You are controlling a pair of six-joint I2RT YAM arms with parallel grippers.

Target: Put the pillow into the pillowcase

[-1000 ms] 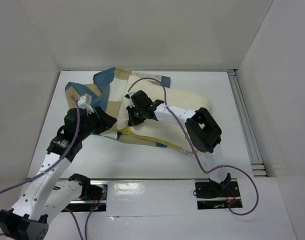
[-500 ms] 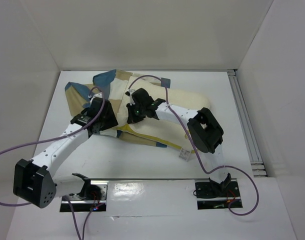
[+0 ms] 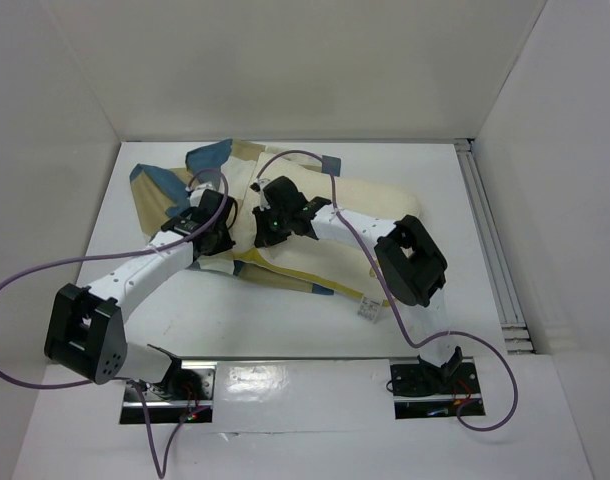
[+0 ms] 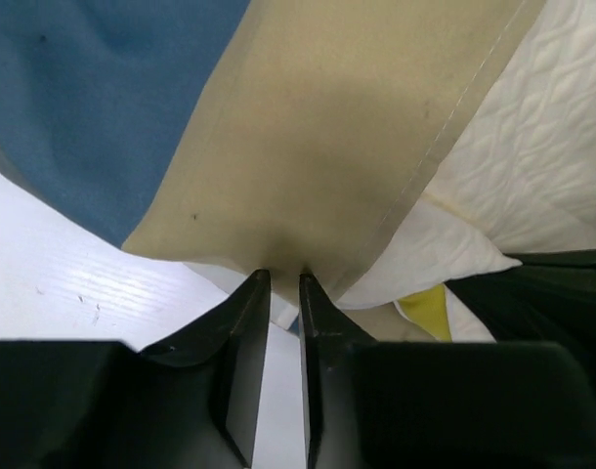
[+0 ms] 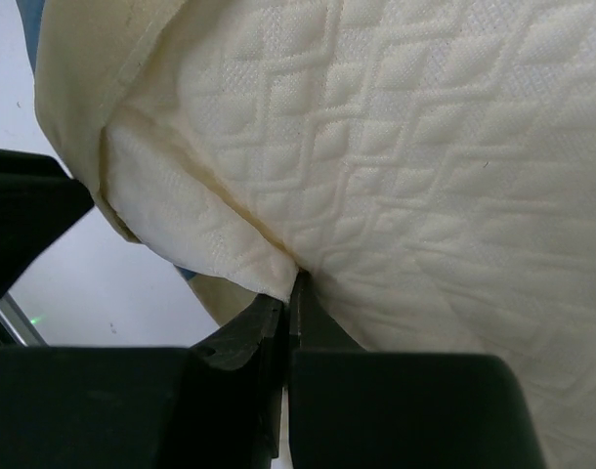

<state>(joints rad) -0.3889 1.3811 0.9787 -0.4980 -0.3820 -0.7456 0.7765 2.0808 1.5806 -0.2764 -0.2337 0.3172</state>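
Two arms meet over a white table (image 3: 285, 320), read here from left to right as you see them from the top camera. At the far left lies the pillowcase (image 3: 165, 190), crumpled in blue, tan and cream blocks, its right part overlapping the pillow's left end. Your left gripper (image 3: 213, 230) sits at the near edge of that cover. In the left wrist view the left gripper (image 4: 278, 283) has its jaws drawn to a narrow slit, and the tan hem of the pillowcase (image 4: 308, 127) puckers down between the tips, but it is still closing on the cover's edge. Just right of that hem the quilted pillow (image 4: 562, 147) shows, with a yellow edge band (image 4: 430, 311) below it.

Just beside, your right gripper (image 3: 265, 228) rests on the pillow's left end. In the right wrist view the right gripper (image 5: 290, 293) is clenched, a fold of the cream quilted pillow (image 5: 425, 147) pinched between its tips.

Further right, the bare part of the pillow (image 3: 385, 200) lies flat on the table toward the back, outside the cover. A white tag (image 3: 370, 310) hangs at its near corner. A metal rail (image 3: 490, 250) runs along the table's right side.
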